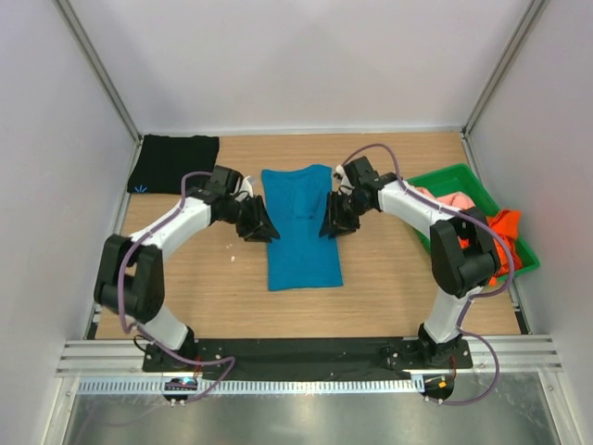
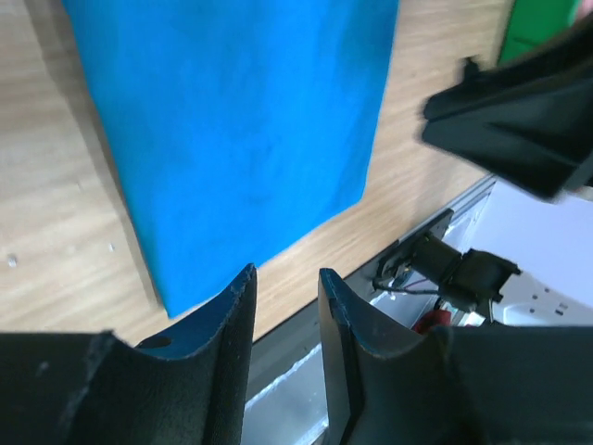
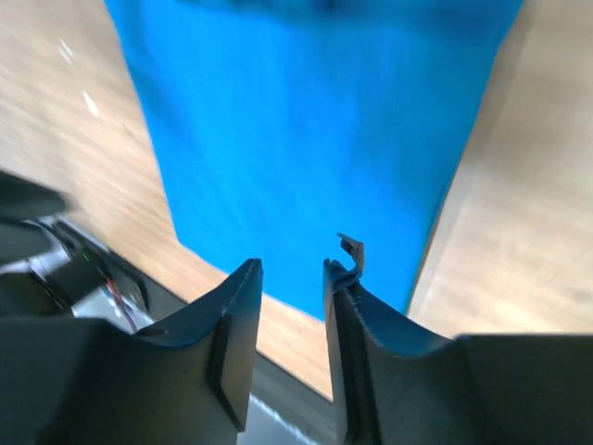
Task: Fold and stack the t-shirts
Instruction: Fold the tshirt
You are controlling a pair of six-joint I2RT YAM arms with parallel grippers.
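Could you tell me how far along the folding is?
Done: the black shirt looks folded, far left. In hand: the teal shirt is a long strip between the left tool and right tool, both empty. Left: the orange shirt and pink shirt sit in the tray.

Teal-blue t-shirt (image 1: 301, 236), black t-shirt (image 1: 174, 163), orange t-shirt (image 1: 505, 227) and a green tray (image 1: 452, 175).

Wooden table (image 1: 389, 297) is sitting inside a booth, with plain white walls (image 1: 296, 56) closing in three sides. Grey metal posts (image 1: 100, 69) are running up the back corners. A metal rail (image 1: 537, 354) is lying along the near edge. Soft, even light is falling.
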